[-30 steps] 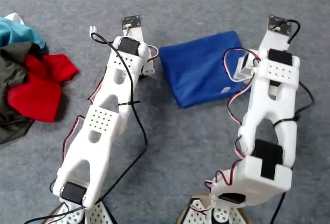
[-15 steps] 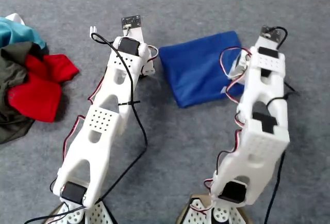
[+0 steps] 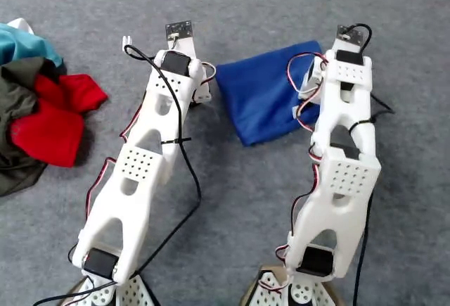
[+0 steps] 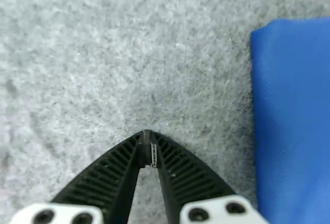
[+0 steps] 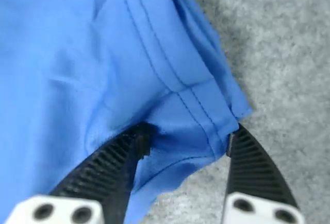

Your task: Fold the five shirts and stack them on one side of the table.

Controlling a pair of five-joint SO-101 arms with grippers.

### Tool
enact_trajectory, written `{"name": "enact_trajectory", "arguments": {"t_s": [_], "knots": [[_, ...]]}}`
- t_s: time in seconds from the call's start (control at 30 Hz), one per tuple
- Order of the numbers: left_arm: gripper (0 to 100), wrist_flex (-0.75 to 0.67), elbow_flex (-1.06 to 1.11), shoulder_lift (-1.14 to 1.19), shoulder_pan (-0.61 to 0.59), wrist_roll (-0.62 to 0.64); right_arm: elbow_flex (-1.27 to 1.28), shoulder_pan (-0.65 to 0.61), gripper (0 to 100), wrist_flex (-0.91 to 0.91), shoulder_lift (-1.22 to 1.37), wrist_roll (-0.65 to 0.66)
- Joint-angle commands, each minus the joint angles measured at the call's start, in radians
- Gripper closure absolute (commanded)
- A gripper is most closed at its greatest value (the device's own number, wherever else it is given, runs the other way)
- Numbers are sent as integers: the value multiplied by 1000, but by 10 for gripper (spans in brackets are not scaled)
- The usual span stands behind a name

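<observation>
Shirt: we are seeing the folded blue shirt lying toward 12 o'clock on the tabletop, with the pile of unfolded ones waiting at 9 o'clock.
Right end effector: our right end effector is standing wide open, straddling the shirt's stitched hem at its 3 o'clock edge.
Left end effector: our left end effector is sitting closed over bare tabletop, just beside the shirt's 9 o'clock edge, holding nothing.
Doing it well: we are judging that the jaws should be closing low over every layer at the hem, so the fold is not opening as we drag it aside.
Wrist views: giving us the jaw gaps and the layered hem.
High view: giving us the layout, shirt against pile.
</observation>
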Motion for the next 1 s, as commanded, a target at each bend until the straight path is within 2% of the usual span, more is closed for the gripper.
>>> {"name": "enact_trajectory", "arguments": {"t_s": [0.0,0.23,0.43,0.63,0.8,0.97], "knots": [[980,-2,-26,-22,-51,-6,-85,-21,748,37,19,0],[980,-3,-26,-22,-51,-8,-179,-18,998,101,71,0],[980,-6,-26,-22,-51,-8,-272,-12,996,178,76,5],[980,-3,-26,-22,-51,-8,-344,12,996,192,76,75],[980,-3,-26,-22,-51,-8,-410,130,997,192,76,83],[980,-6,-26,-22,-51,-8,-429,249,997,193,76,157]]}}
